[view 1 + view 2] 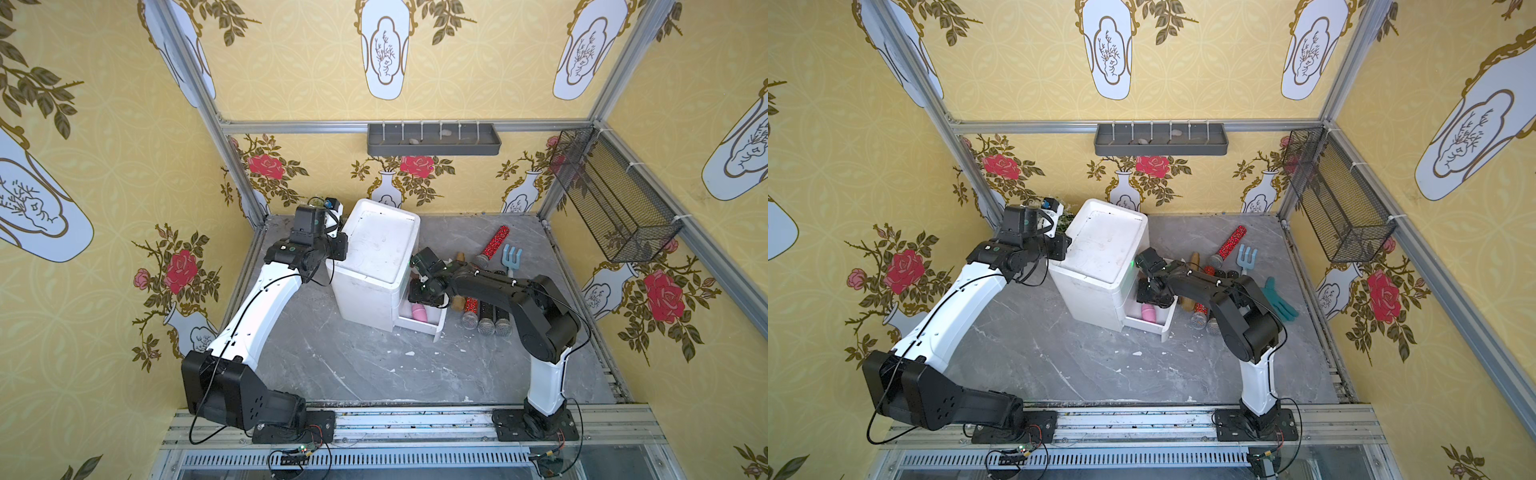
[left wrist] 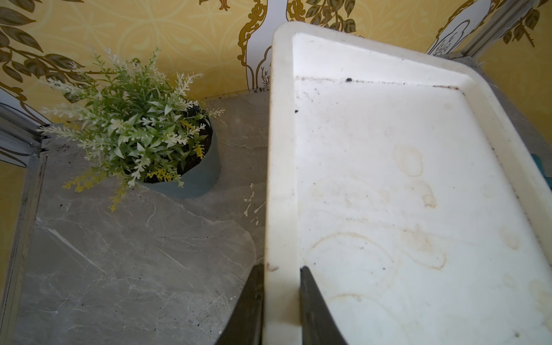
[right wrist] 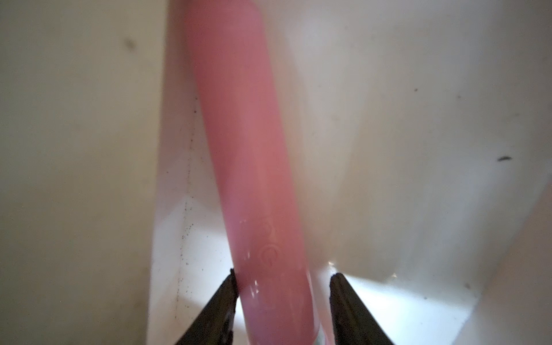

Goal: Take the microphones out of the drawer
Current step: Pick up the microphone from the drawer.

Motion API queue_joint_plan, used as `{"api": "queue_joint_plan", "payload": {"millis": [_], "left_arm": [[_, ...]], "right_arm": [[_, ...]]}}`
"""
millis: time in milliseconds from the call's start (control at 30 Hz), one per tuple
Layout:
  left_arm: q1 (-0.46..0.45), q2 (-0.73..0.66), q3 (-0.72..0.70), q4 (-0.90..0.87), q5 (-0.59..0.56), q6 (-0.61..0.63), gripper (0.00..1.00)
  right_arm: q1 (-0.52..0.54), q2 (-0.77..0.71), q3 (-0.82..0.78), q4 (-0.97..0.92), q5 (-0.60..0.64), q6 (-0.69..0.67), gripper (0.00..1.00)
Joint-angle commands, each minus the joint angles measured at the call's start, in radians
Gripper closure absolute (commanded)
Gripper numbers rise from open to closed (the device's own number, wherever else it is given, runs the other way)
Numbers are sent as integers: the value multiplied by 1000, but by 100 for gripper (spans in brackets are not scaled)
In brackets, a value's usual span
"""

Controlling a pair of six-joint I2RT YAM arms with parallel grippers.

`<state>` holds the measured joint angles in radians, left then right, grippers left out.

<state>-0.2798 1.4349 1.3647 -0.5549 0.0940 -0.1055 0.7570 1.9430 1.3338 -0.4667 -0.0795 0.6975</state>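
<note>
A white drawer cabinet (image 1: 374, 249) (image 1: 1100, 249) (image 2: 388, 179) stands at the back of the grey table, its bottom drawer (image 1: 438, 326) (image 1: 1168, 324) pulled out. A pink microphone (image 1: 419, 311) (image 1: 1148, 312) (image 3: 248, 179) lies inside the drawer. My right gripper (image 3: 282, 273) (image 1: 419, 297) reaches down into the drawer and straddles the microphone's handle: one finger touches it, the other stands a little apart. My left gripper (image 2: 282, 267) (image 1: 337, 243) is clamped on the raised rim of the cabinet's top.
Right of the drawer lie a red glitter microphone (image 1: 494, 245), several more microphones (image 1: 486, 322), a blue rake (image 1: 512, 255) and a teal glove (image 1: 1281, 301). A potted plant (image 2: 140, 131) stands behind the cabinet's left side. A grey shelf (image 1: 434, 139) and a wire basket (image 1: 615, 199) hang on the walls.
</note>
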Motion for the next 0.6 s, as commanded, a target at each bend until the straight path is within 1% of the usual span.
{"api": "queue_joint_plan", "payload": {"millis": [0,300,400,567], "left_arm": [[-2,22,-21,-139,33,-12,100],[-2,24,-20,-139,33,-12,100],[-2,24,-20,-139,33,-12,100],[-1,22,-19,-139,33,-13,100]], "right_arm": [[10,10,7,-24,66,71,52],[15,17,-4,-34,81,148,59],[21,24,-4,-22,67,141,58],[23,56,17,-31,72,153,54]]}}
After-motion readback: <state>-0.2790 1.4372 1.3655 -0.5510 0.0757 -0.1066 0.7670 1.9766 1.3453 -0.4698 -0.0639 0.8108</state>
